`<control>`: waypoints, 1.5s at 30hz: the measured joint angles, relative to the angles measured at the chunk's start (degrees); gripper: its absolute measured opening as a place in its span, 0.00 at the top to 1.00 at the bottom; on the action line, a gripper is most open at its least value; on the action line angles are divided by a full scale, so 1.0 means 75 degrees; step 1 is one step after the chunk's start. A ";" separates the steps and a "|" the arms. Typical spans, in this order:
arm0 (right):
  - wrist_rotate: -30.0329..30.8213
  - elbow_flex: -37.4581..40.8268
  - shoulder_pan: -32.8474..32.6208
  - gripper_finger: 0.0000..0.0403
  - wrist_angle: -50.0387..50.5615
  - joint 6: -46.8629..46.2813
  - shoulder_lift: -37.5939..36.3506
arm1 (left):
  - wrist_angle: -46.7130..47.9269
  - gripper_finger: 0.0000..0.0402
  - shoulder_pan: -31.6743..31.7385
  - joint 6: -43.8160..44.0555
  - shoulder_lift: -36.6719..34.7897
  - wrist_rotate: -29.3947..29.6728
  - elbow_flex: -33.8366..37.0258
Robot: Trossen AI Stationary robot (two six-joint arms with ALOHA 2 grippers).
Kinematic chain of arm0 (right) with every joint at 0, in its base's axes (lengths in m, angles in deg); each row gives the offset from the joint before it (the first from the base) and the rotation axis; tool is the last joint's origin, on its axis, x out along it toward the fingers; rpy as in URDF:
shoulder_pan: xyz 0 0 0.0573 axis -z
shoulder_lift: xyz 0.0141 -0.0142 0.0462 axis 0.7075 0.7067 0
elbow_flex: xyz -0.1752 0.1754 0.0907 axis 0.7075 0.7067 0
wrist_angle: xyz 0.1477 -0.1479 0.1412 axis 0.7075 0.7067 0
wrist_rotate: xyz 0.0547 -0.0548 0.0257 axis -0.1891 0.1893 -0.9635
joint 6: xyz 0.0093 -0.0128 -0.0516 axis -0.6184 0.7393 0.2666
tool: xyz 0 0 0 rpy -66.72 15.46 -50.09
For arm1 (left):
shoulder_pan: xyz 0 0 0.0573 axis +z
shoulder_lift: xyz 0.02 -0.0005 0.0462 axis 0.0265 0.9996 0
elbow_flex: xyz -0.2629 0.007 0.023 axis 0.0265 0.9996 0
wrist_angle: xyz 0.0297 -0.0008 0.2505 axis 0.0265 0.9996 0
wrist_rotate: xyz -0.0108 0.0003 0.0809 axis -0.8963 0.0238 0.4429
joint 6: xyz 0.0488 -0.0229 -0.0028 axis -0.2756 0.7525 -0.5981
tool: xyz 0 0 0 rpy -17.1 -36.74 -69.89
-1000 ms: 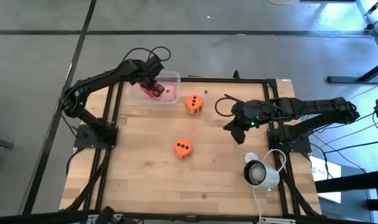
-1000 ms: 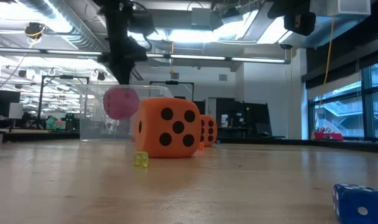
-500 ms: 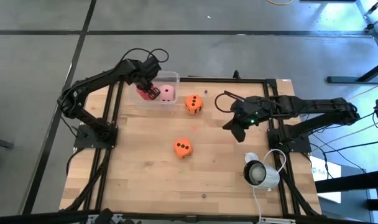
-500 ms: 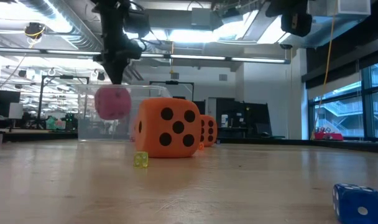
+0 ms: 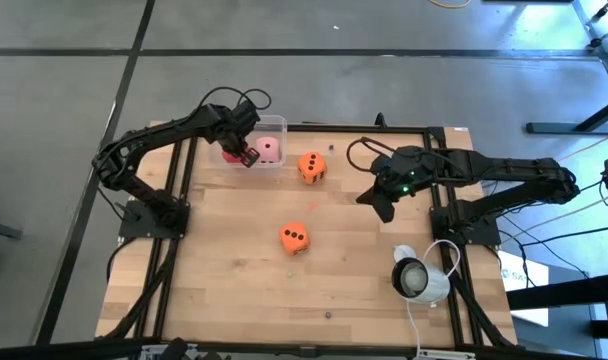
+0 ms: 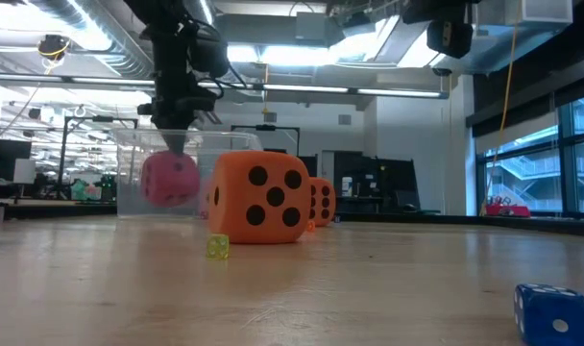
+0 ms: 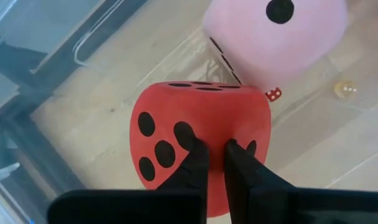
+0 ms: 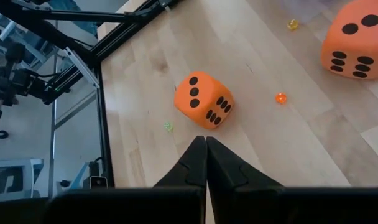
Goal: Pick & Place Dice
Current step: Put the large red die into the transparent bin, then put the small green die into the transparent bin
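My left gripper [image 5: 246, 153] is shut on the red die [image 7: 201, 134] and holds it inside the clear box [image 5: 259, 150] at the table's far left. The pale pink die [image 7: 276, 37] rests on the box floor just beside the red one. Through the box wall in the low view, the held die [image 6: 170, 179] hangs under the gripper. One orange die [image 5: 311, 166] sits right of the box, and another [image 5: 294, 237] sits mid-table. My right gripper [image 5: 374, 200] hovers shut above the table's right part, clear of the dice. My left gripper pinches a small bit of the red die's upper side [image 7: 212, 140] between its two nearly closed fingertips [image 7: 195, 163]. The fingers come steeply from above. The die hangs below them inside the clear box; I cannot tell whether it touches the floor.
A blue die [image 6: 553, 315] and a tiny yellow die [image 6: 217, 247] lie near the front. Tiny red [image 7: 273, 94] and yellow [image 7: 345, 91] dice lie past the pink one. A white camera [image 5: 416, 278] stands at the right, and black frame rails [image 5: 179, 200] edge the table.
My left gripper has gone down into the clear box with the red die, which now hangs lower, beside the pink die. It stays shut on the die.
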 joint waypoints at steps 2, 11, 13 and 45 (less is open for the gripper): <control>0.0000 0.0000 0.0003 1.00 0.0000 0.0001 0.0000 | -0.0039 0.92 0.0000 -0.0036 -0.0002 -0.0002 -0.0001; 0.0000 -0.0003 0.0003 1.00 0.0003 0.0009 0.0000 | 0.0058 0.64 0.0001 -0.0758 -0.0002 -0.0361 -0.0094; 0.0000 0.0000 0.0002 1.00 0.0003 -0.0002 -0.0003 | 0.0244 0.59 0.0046 -0.0776 -0.0002 -0.0361 -0.0324; 0.0408 0.0000 0.0000 1.00 0.0402 -0.0035 -0.0705 | -0.0567 0.58 -0.7447 0.4673 -0.0144 0.1471 -0.1426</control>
